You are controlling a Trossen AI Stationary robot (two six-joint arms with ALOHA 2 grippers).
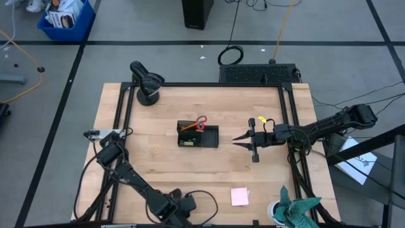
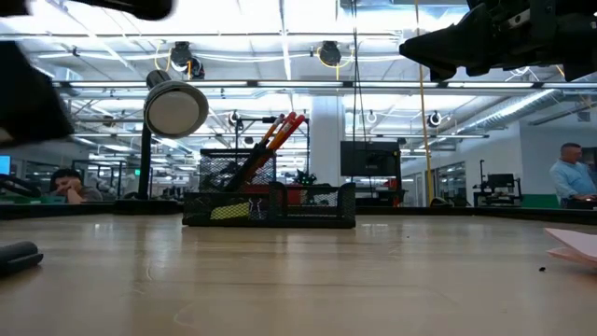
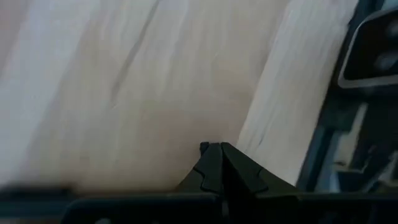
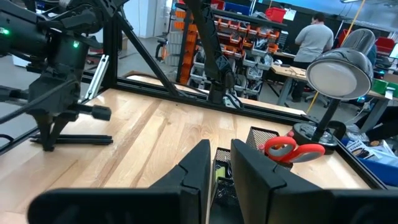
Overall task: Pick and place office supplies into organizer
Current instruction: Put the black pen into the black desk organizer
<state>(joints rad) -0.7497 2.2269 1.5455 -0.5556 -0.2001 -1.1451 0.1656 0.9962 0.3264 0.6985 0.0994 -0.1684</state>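
The organizer (image 4: 249, 158) was mostly blocked by the right gripper (image 4: 221, 163) in the right wrist view, with a mesh corner and the scissors (image 4: 292, 149) poking out and some of the compartments showing between the fingers. From the high view, stuff inside the organizer was too small to sort out. The pink sticky-note pad (image 2: 574, 245) got cut off at the low view's edge. The left wrist view was a blur of table (image 3: 155, 93).

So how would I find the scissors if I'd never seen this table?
Look at the middle of the wooden table, where a small black organizer sits. The scissors stand in its back compartment beside an orange pencil. Only they have looped red handles.
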